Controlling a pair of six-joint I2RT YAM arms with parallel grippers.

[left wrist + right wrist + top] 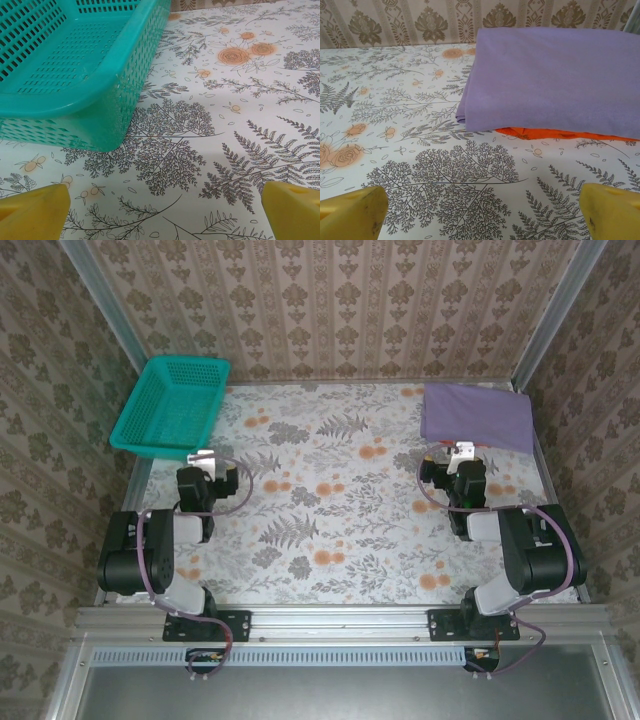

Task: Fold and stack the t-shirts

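A folded lavender-purple t-shirt (477, 417) lies at the table's far right corner, on top of a folded orange t-shirt whose edge (560, 134) pokes out beneath the purple t-shirt (555, 80) in the right wrist view. My right gripper (461, 452) hovers just in front of the stack, open, yellow fingertips (352, 212) wide apart with bare tablecloth between them. At the left my left gripper (201, 457) sits open too, its yellow fingertips (35, 212) spread over the cloth, just short of the teal basket (75, 65).
The teal mesh basket (172, 405) stands tilted at the far left corner. Patterned walls close in the table on three sides. A floral tablecloth (330, 490) covers the middle, and a metal rail (340, 625) runs along the near edge.
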